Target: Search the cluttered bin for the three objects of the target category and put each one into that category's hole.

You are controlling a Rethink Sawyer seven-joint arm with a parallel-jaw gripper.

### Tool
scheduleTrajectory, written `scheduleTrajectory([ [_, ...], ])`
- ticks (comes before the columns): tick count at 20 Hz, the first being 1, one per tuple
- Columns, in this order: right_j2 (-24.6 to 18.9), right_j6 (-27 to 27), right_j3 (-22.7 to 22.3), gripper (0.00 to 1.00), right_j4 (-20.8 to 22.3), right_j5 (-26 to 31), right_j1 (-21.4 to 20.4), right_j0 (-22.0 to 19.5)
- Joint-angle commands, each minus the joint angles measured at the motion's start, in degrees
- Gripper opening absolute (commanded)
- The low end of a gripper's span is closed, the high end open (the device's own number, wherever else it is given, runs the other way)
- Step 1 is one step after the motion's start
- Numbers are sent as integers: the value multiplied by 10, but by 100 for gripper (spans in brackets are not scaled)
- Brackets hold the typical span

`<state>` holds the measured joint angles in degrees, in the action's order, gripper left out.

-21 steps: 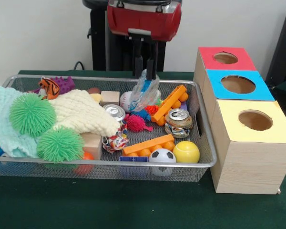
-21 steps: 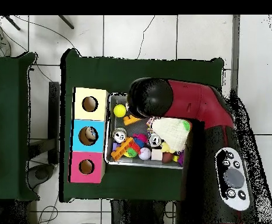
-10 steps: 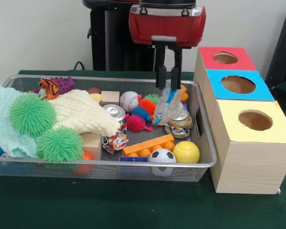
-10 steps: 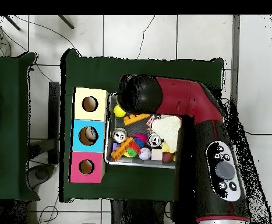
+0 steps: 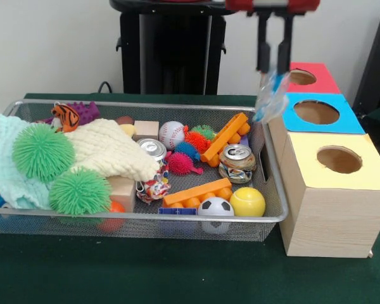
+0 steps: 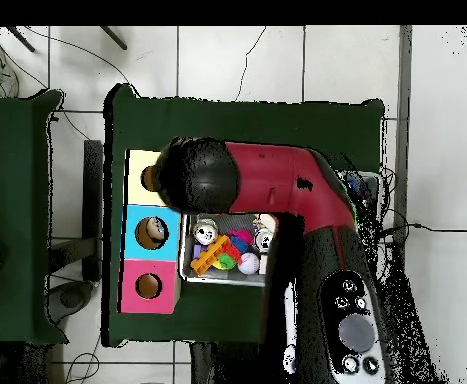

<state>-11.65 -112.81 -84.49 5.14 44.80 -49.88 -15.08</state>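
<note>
Gripper (image 5: 273,66), upper right of the front view: clamped on a crumpled clear-and-blue plastic wrapper (image 5: 270,100), which hangs in the air by the bin-side edge of the yellow-topped box; yellow-topped box (image 5: 332,190) at right, nearest the camera; wire bin (image 5: 145,218) fills the left and centre, holding two cans (image 5: 235,163), yellow ball (image 5: 247,201), soccer ball (image 5: 215,209), orange blocks (image 5: 225,137), two green spiky balls (image 5: 43,151), cream cloth (image 5: 111,149); overhead, the arm (image 6: 277,185) covers the bin's upper part.
</note>
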Motion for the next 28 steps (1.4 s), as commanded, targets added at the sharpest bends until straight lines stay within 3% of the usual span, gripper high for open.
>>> scheduleTrajectory([
  [1, 29, -111, -65, 0, -49, 150, -94, 30],
  [6, 60, -142, -57, 0, -58, 207, -112, 61],
  [8, 75, -161, -84, 0, -66, 199, -113, 77],
  [15, 109, -171, -163, 0, -86, 77, -86, 103],
  [28, 143, -170, -190, 0, -98, -121, 9, 125],
])
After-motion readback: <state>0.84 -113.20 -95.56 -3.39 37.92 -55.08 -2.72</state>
